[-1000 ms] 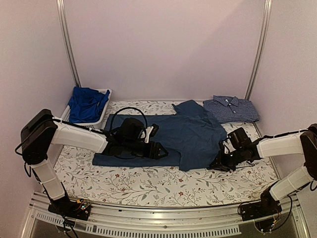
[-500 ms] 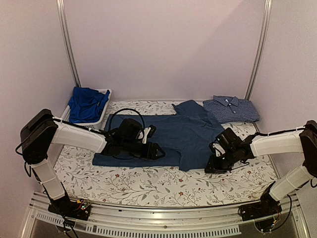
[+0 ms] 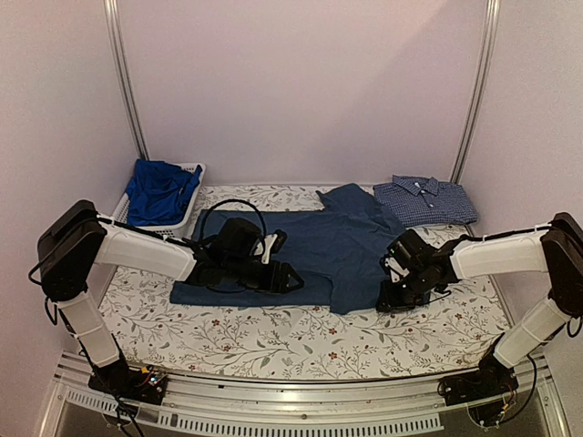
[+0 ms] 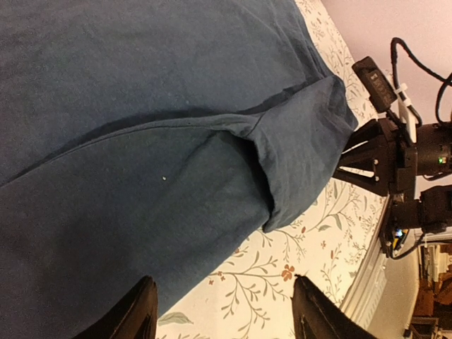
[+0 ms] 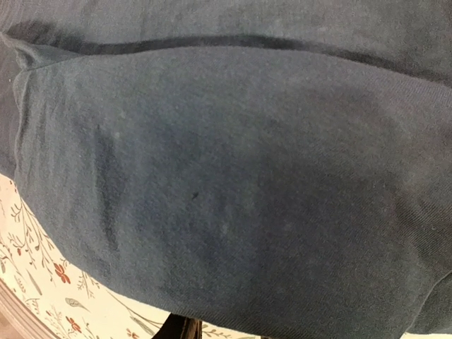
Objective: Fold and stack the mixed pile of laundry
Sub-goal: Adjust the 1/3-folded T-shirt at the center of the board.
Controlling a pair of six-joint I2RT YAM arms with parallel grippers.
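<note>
The dark navy T-shirt lies spread on the floral table cover. My left gripper hangs over its near hem, open and empty; in the left wrist view the jaws stand wide apart over the hem and the bare cover. The folded right sleeve lies ahead of it. My right gripper is at the near edge of that sleeve. In the right wrist view the shirt fills the frame and only one dark fingertip shows below the hem. The checked shirt lies folded at the back right.
A white mesh basket at the back left holds the royal-blue garment. Metal posts stand at both back corners. The right arm shows beyond the sleeve in the left wrist view. The table's front rail runs along the near edge.
My right gripper has moved only slightly left, still at the edge of the shirt's right sleeve. The left arm has barely moved.
</note>
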